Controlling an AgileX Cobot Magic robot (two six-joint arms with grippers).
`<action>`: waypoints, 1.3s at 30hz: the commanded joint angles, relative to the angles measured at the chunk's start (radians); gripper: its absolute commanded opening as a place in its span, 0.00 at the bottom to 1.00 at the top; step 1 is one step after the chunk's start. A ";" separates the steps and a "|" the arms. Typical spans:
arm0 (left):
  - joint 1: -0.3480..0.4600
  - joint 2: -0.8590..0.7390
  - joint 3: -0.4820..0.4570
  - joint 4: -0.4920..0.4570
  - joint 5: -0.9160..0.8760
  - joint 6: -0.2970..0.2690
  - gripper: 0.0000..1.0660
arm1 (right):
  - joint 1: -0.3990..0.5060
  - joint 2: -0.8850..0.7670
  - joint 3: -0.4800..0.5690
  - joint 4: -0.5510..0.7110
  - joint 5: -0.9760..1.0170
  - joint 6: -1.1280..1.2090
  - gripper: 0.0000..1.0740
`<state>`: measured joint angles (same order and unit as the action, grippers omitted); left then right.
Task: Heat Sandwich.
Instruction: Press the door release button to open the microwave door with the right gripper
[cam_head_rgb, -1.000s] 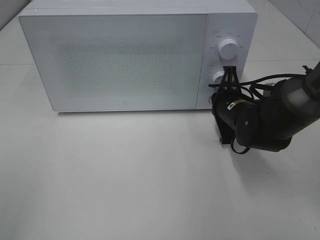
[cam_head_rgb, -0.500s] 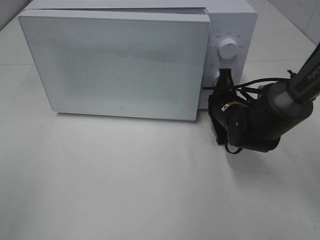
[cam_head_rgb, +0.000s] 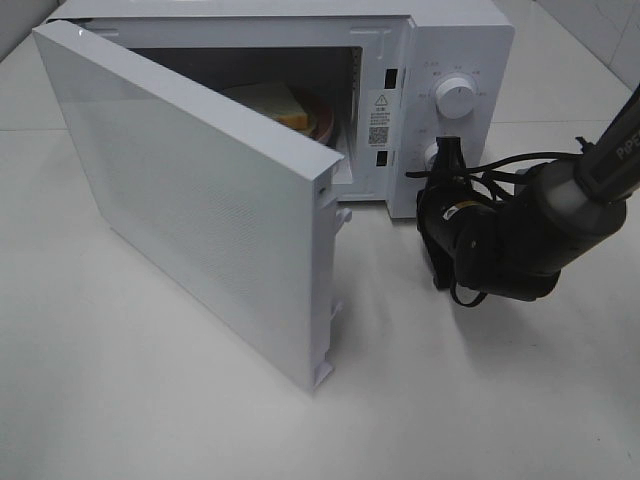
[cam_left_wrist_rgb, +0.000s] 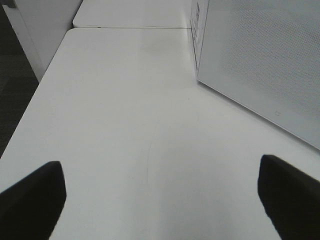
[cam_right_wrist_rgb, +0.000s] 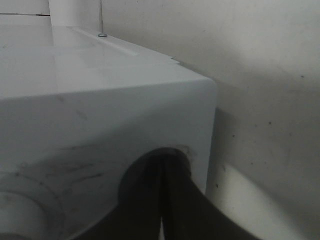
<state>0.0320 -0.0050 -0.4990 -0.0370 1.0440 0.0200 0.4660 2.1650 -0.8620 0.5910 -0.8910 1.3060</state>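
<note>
Looks out over a white desk (cam_left_wrist_rgb: 125, 125). Shows two dark fingers (cam_left_wrist_rgb: 30, 200) spread wide apart above the desk, with nothing between them. Catches a white, finely dotted door (cam_left_wrist_rgb: 260, 55) standing upright ahead, angled across the desk. Takes in dark floor (cam_left_wrist_rgb: 12, 100) beyond the desk's far edge.

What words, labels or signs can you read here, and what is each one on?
"PiP", cut off by the frame edge: on the right arm.
Warning sticker on the microwave frame: print too small to read.
QR code below it: no readable text.
Marks around the upper dial: too small to read.
</note>
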 joint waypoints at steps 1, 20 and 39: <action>0.005 -0.026 0.004 0.000 -0.009 0.000 0.92 | -0.038 0.000 -0.083 -0.065 -0.144 -0.015 0.01; 0.005 -0.026 0.004 0.000 -0.009 0.000 0.92 | -0.037 -0.012 -0.080 -0.088 -0.073 -0.003 0.00; 0.005 -0.026 0.004 0.000 -0.009 0.000 0.92 | -0.037 -0.106 0.056 -0.172 0.096 -0.003 0.00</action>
<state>0.0320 -0.0050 -0.4990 -0.0370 1.0440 0.0200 0.4330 2.0820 -0.8110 0.4640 -0.7870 1.3070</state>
